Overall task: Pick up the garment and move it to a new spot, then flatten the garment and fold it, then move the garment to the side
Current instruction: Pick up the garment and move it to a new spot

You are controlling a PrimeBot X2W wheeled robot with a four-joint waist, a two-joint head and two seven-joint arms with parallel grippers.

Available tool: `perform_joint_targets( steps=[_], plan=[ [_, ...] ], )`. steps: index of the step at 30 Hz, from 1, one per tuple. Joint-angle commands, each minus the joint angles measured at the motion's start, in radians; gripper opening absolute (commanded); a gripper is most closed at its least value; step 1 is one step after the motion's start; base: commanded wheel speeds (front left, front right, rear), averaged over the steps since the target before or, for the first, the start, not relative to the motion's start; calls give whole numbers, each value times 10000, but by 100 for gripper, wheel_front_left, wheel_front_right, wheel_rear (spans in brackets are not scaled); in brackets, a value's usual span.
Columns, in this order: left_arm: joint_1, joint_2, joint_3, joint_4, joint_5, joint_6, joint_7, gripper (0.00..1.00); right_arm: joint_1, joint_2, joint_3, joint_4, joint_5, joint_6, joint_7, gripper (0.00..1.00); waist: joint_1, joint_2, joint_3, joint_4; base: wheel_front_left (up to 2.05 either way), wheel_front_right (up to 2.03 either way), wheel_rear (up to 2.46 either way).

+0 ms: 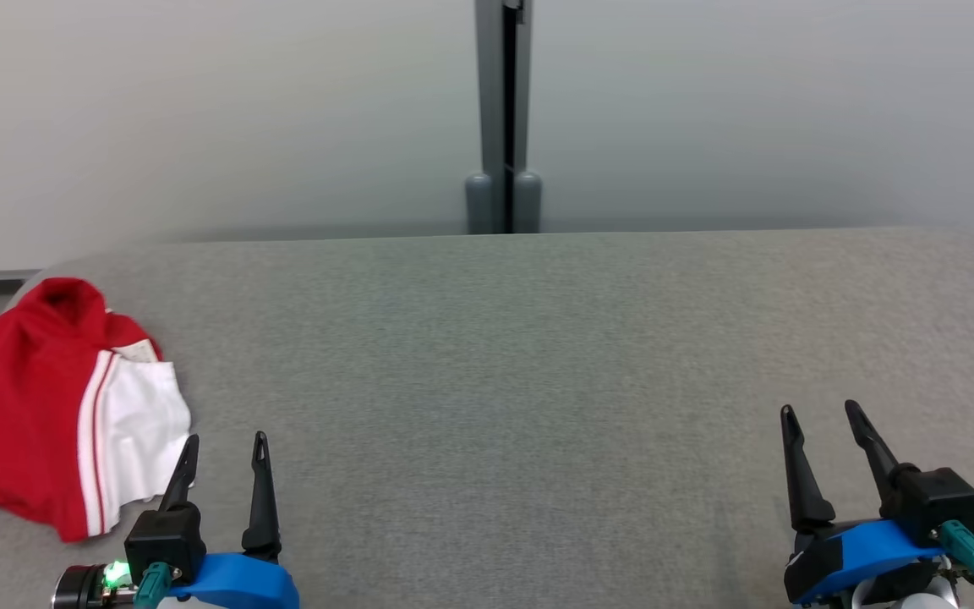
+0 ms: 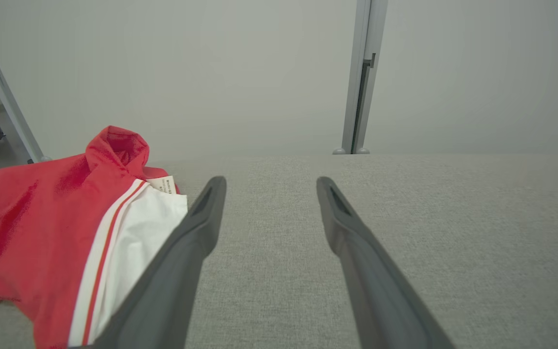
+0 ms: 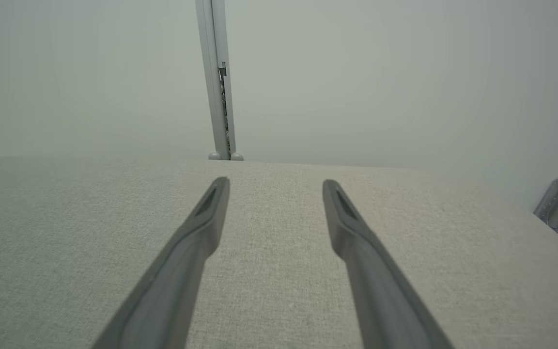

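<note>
Left tool spread wide, fingers pointing ahead, low over the grey surface; right tool spread just as wide, well apart from the left one across the surface.

Garment lies crumpled just to the left of my left tool; red cloth with a white panel edged in red and white stripes; the white panel is the part nearest the tool. In the left wrist view the tool's left finger overlaps the white panel; I cannot tell whether it touches the cloth. Small white label at the panel's far end.

Ahead of both tools the surface runs on; beyond it, a grey post against a pale wall.
</note>
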Motion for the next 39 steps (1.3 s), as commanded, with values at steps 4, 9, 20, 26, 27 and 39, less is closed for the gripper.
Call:
perform_joint_targets(
  steps=[4, 9, 20, 26, 27, 39],
  plan=[
    [47, -6, 114, 115, 325, 69, -126, 100, 165, -37, 227, 42, -305, 1, -141, 100, 0, -2, 56, 819, 0, 0, 0],
    [14, -36, 179, 134, 328, 19, -126, 100, 167, -33, 388, 55, -176, 1, -132, 100, 0, -2, 208, 2080, 0, 0, 0],
    [363, -37, 701, 111, 191, 161, -126, 100, 71, -37, 1158, 297, -13, -1, -128, 100, 0, -2, 222, 4070, 0, 0, 0],
    [414, -81, 900, 27, 186, 163, -126, 100, 4, -40, 1396, 250, 27, -1, -128, 100, 0, -2, 321, 4811, 0, 0, 0],
    [416, -86, 922, 11, 205, 183, -126, 100, 1, -37, 1446, 247, 24, -1, -128, 100, 0, -2, 350, 4888, 0, 0, 0],
    [-168, -170, 1214, 242, -43, 139, -126, 100, -422, -36, 2084, 131, -228, -1, -129, 100, 0, -2, 945, 4289, 0, 0, 0]
  ],
)
